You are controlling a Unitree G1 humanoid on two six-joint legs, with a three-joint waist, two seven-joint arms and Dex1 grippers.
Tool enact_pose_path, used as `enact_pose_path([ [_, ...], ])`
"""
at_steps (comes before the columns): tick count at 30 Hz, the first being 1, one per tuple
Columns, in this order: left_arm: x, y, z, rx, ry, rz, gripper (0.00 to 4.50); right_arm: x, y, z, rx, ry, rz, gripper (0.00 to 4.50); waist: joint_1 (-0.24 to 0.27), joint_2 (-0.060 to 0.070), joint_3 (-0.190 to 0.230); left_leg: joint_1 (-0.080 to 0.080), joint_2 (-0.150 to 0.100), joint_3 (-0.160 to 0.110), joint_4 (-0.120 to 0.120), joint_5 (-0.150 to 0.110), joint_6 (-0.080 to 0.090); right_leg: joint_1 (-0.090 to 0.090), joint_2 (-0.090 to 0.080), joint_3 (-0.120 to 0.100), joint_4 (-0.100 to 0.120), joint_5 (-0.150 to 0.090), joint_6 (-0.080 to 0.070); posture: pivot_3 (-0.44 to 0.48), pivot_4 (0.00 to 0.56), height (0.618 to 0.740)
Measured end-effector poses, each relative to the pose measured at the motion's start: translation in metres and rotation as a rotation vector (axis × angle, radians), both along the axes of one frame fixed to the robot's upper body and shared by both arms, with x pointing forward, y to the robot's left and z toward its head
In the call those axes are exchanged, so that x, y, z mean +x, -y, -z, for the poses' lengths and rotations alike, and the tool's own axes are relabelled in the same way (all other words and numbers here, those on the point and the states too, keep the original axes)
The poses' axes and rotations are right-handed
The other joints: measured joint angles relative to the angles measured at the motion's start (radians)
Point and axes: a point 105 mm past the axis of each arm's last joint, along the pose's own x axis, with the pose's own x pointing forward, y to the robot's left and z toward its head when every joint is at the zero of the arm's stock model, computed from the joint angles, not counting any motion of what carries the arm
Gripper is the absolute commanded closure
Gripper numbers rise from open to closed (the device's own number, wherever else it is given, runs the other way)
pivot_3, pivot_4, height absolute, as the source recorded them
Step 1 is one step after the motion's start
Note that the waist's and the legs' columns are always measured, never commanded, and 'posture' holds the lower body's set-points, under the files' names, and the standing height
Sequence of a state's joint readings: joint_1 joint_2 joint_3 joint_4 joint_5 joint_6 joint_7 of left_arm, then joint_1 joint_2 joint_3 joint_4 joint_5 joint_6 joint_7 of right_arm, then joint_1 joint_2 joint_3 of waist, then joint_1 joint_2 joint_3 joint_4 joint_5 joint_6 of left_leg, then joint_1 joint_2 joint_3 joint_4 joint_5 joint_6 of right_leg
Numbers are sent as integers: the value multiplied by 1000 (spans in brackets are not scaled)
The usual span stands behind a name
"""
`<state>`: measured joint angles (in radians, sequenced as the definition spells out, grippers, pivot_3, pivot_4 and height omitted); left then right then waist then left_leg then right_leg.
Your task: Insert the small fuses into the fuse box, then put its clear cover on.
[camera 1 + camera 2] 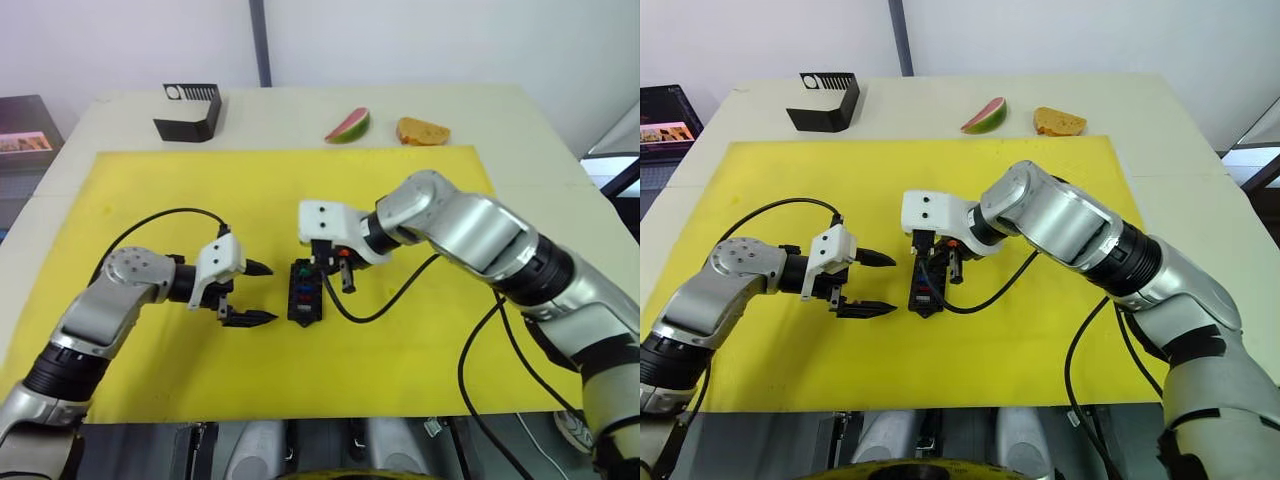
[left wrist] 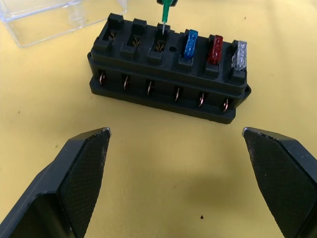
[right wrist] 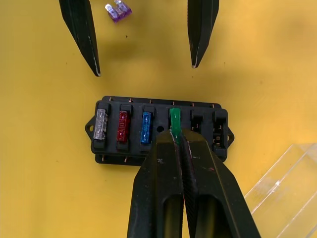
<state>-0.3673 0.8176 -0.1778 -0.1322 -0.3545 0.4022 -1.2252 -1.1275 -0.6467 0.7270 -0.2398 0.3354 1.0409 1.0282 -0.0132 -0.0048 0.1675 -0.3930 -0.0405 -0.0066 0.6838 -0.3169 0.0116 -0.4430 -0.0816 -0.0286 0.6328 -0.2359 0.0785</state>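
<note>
The black fuse box (image 1: pixel 305 292) lies on the yellow mat. A grey fuse (image 2: pixel 239 53), a red fuse (image 2: pixel 214 48) and a blue fuse (image 2: pixel 190 43) stand side by side in one row. My right gripper (image 3: pixel 177 138) is shut on a green fuse (image 3: pixel 175 118), held upright with its blade at the slot beside the blue one. My left gripper (image 1: pixel 268 293) is open just left of the box, holding nothing. A purple fuse (image 3: pixel 118 10) lies loose on the mat beyond the left fingers (image 3: pixel 81 34). The clear cover (image 2: pixel 59 17) rests on the mat beside the box, on its right-arm side.
At the back of the table are a larger black slotted stand (image 1: pixel 190 110), a watermelon slice (image 1: pixel 348 125) and a piece of bread (image 1: pixel 422 131). The yellow mat (image 1: pixel 150 200) covers the table's middle. Black cables trail from both wrists over the mat.
</note>
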Motion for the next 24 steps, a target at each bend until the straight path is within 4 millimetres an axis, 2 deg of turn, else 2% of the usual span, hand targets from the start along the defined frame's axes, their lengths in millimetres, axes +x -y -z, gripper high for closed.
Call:
enact_pose_path([
  [24, 7, 5, 0, 15, 62, -5, 22, 1, -2, 13, -39, 1, -10, 4500, 0, 0, 0, 0, 0, 0, 0, 1, -1, 0, 0, 0, 0, 0, 0, 0, 150, 740],
])
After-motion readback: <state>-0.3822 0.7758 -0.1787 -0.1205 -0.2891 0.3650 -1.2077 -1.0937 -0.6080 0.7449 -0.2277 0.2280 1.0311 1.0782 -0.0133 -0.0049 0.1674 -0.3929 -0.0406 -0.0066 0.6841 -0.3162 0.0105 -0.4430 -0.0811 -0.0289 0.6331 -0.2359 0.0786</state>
